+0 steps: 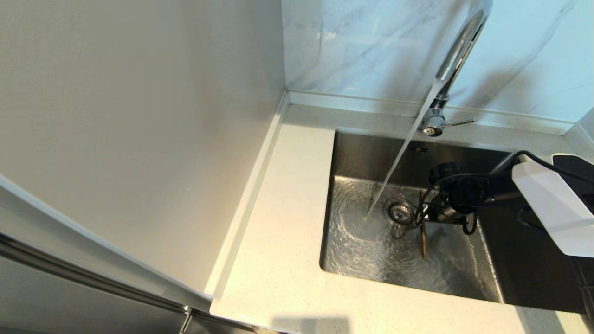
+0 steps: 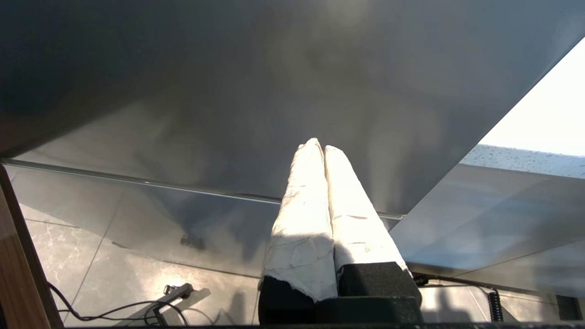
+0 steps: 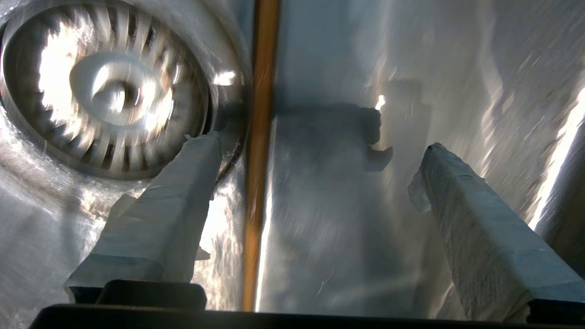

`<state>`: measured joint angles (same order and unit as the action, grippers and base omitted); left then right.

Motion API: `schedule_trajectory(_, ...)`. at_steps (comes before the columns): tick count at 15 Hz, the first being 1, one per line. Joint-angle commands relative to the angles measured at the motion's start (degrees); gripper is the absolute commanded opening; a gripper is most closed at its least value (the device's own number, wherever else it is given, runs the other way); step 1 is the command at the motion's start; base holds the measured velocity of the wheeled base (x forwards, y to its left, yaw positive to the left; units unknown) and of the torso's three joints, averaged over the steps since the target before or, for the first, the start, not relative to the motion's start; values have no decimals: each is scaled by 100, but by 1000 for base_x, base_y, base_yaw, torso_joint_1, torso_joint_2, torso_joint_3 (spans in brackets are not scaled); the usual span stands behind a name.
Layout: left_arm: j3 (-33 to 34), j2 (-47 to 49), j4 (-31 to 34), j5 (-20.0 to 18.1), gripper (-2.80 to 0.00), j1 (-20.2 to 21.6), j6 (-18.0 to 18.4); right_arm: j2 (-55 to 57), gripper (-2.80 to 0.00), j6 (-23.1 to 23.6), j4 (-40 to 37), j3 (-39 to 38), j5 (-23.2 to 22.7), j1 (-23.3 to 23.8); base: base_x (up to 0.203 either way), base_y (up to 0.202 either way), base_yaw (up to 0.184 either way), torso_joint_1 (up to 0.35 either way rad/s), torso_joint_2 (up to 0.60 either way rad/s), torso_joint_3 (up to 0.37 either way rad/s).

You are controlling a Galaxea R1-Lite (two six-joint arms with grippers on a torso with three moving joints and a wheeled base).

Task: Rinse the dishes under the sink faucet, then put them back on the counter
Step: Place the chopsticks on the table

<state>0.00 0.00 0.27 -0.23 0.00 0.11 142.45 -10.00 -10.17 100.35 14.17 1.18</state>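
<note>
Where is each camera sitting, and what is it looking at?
Head view: from the robot's head, looking down at the counter, sink, running faucet; shows the right arm and right end effector.
Left wrist view: behind the left end effector, fingers together, facing a grey panel, floor below.
Right wrist view: behind the right end effector, fingers spread, facing the sink floor.
Shared: head and right wrist views both show the drain strainer and a chopstick.

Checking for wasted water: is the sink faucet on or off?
On. A stream runs from the sink faucet into the sink, rippling across its floor beside the drain strainer.
</note>
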Motion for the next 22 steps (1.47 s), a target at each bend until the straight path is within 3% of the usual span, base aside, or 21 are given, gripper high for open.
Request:
schedule_trajectory(1, 0, 0, 0, 6, -280, 0, -2, 99, 0, 58, 67, 11, 51, 39, 0, 0, 0, 0, 0, 0)
schedule_trajectory(16, 0, 0, 0, -3, -280, 0, -2, 220, 0, 279, 123, 327, 666, 333, 0, 0, 0, 0, 0, 0)
schedule_trajectory(19, 0, 0, 0, -3, -280, 0, -2, 111, 0, 239, 95, 328, 482, 356, 0, 0, 0, 0, 0, 0)
schedule_trajectory(22, 0, 0, 0, -3, -280, 0, -2, 22, 0, 110, 32, 327, -169, 348, 0, 0, 0, 0, 0, 0)
